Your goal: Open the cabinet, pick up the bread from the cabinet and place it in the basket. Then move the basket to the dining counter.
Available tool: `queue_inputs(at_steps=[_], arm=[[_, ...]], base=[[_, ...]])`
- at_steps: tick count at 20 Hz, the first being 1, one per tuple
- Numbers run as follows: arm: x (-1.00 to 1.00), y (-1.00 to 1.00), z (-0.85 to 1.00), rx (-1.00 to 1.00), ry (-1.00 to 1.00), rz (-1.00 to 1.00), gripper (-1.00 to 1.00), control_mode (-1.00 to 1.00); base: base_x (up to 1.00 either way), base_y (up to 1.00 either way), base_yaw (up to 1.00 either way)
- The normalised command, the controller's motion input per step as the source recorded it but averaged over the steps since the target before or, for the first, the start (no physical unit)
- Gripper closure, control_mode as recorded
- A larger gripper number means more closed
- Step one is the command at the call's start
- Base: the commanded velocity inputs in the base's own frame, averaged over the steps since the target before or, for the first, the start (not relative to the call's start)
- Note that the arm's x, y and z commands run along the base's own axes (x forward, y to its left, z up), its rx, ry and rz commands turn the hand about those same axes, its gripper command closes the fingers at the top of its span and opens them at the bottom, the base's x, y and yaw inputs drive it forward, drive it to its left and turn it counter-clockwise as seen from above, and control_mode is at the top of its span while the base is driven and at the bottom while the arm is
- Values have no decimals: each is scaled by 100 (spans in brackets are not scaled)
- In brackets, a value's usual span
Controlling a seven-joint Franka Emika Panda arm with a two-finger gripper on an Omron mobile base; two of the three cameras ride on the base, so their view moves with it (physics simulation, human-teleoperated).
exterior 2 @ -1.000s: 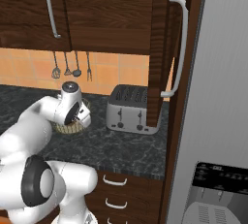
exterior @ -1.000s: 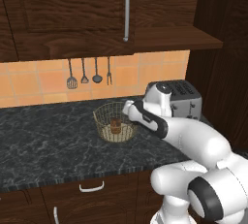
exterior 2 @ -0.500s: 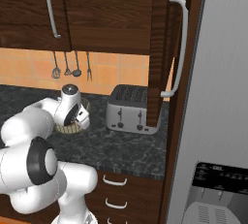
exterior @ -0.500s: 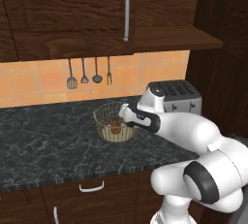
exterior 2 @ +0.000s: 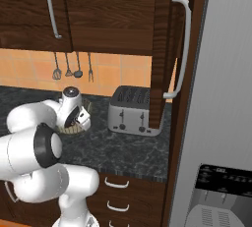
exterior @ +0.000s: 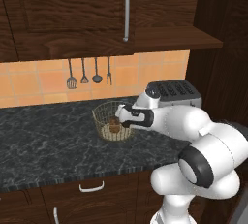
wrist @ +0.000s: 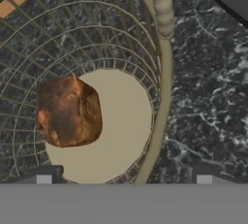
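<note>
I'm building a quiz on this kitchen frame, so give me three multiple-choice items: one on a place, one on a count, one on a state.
1. Where is the bread?
A. on the toaster
B. in the basket
C. on the bare granite counter

2. How many utensils hang on the tiled wall?
A. two
B. four
C. six

3. How is the gripper?
A. open, at the basket's rim
B. shut on the bread
C. shut on a cabinet handle

Answers: 1 B, it lies on the basket's beige bottom; 2 B, four hang in a row under the cabinet; 3 A, its fingertips stand wide apart either side of the rim.
</note>
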Motion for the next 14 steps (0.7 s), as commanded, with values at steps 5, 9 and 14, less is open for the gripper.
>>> queue_inputs(at_steps=[5,9,14], arm=[[37,23,-20,0,2,0,100,-100],[7,19,-24,0,0,0,100,-100],[-45,-1,-12,0,-3,-4,100,-100]], base=[[0,0,0],[0,0,0],[0,0,0]])
